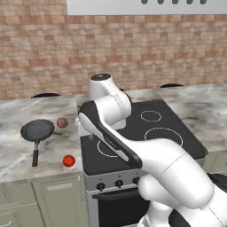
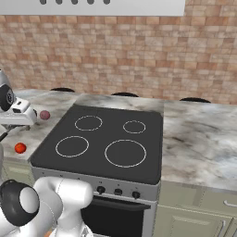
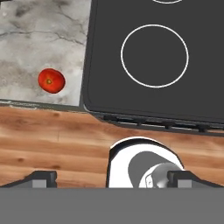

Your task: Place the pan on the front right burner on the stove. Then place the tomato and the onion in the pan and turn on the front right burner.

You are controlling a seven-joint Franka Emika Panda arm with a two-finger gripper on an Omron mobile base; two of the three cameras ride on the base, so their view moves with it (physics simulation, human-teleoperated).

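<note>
- Arm [image 1: 133, 146] rising from the lower right of the left base view, folded at the elbow, forearm slanting up and left.
- Wrist bent over, hand pointing straight down.
- Gripper [image 3: 113, 177] empty, spread wide.
- Fingers [image 3: 43, 177] dark, well apart at the bottom of the hand view, gripping nothing.
- Hand [image 2: 16, 113] at the left edge of the right base view.

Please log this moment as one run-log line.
gripper: open, empty | pan: on counter, left of stove | tomato, onion: on counter | front right burner: bare
</note>
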